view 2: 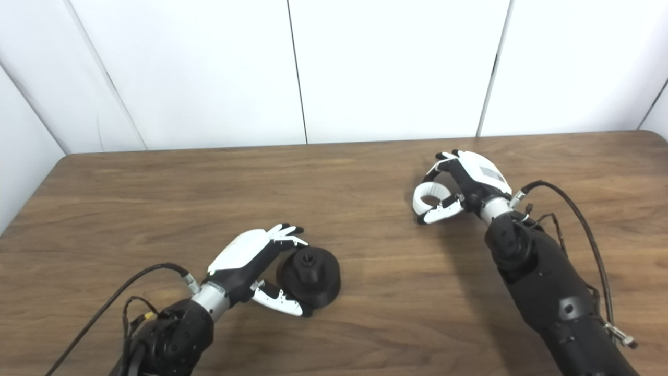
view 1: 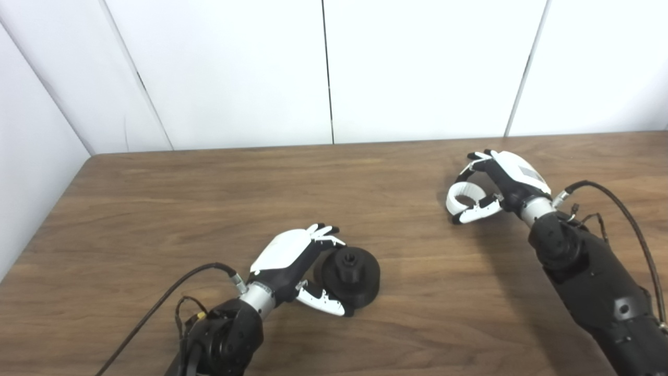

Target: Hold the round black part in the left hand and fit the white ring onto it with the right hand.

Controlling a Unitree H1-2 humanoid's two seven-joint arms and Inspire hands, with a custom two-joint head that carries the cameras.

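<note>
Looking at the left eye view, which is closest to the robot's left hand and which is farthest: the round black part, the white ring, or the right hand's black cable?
1. Round black part: against the left hand, between fingers and thumb.
2. White ring: far right, in the right hand.
3. Black cable: beyond the ring, near the right edge.

White ring (view 1: 462, 197), black round part (view 1: 350, 274), brown wood-grain table (view 1: 209, 198), white-and-black hands.

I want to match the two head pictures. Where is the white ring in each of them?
Left eye view: white ring, right of centre, in the right hand.
Right eye view: same ring, nearer the centre.
Shared landmark: the round black part at the left hand.
</note>
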